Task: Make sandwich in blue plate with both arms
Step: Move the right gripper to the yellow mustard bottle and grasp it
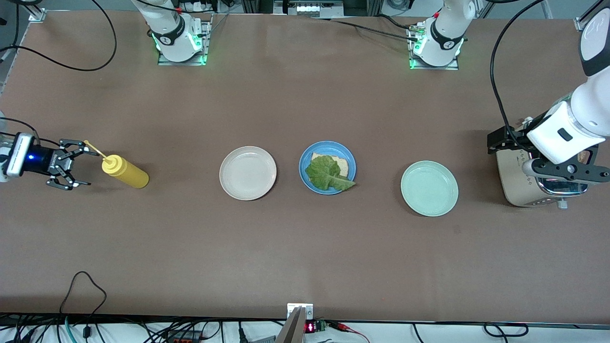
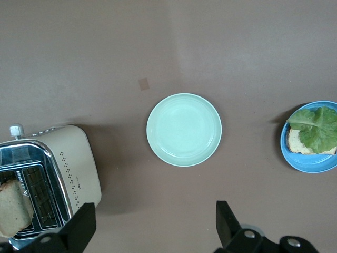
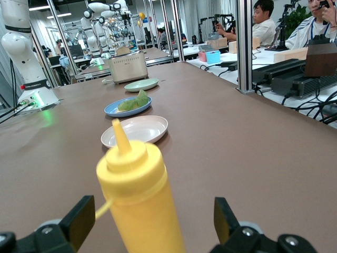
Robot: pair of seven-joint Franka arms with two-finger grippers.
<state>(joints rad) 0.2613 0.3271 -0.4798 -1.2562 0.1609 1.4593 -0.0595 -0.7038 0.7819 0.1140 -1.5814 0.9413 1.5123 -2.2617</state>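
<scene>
While the blue plate [image 1: 305, 178] holds bread slice [image 1: 342, 164] under lettuce leaf [image 1: 326, 173], left hand [image 2: 152, 224] open empty over toaster [image 1: 522, 183], right hand [image 1: 82, 165] open beside mustard bottle [image 1: 126, 172].

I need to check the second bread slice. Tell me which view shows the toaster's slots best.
The left wrist view: it looks down into the toaster, showing a bread slice in one slot. In the front view the left arm covers most of the toaster. The right wrist view shows only its side.
</scene>
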